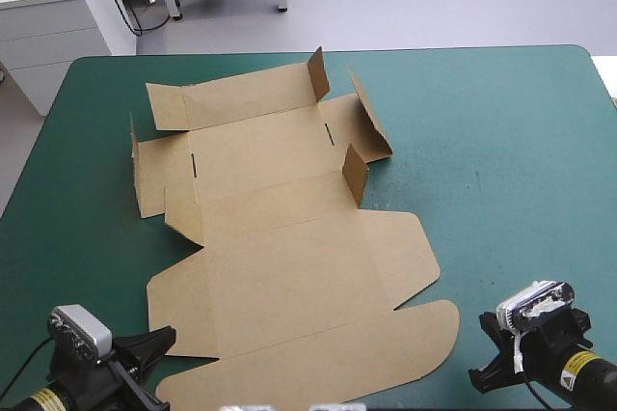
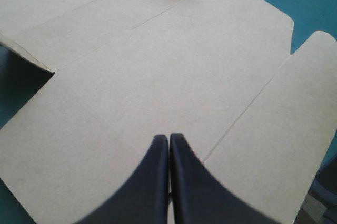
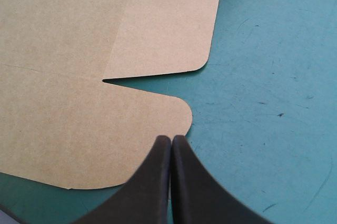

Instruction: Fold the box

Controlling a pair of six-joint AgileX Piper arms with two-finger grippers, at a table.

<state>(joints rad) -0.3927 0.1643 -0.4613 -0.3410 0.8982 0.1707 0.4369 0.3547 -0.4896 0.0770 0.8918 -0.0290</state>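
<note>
Left wrist view: left gripper (image 2: pixel 169 139), fingers pressed together in one arch, holding nothing, tips over the box (image 2: pixel 158 66); whether they touch it cannot be told. Right wrist view: right gripper (image 3: pixel 171 140), fingers likewise pressed together, tips at the rounded corner of the nearest flap. High view: box lies mostly flat at mid-table, with small tabs standing toward 12 and 1 o'clock and a side wall raised at 9 o'clock. Grippers sit at 7 and 5 o'clock. The teal-green cover (image 1: pixel 501 141) shows faint scuffs and dark specks.
</note>
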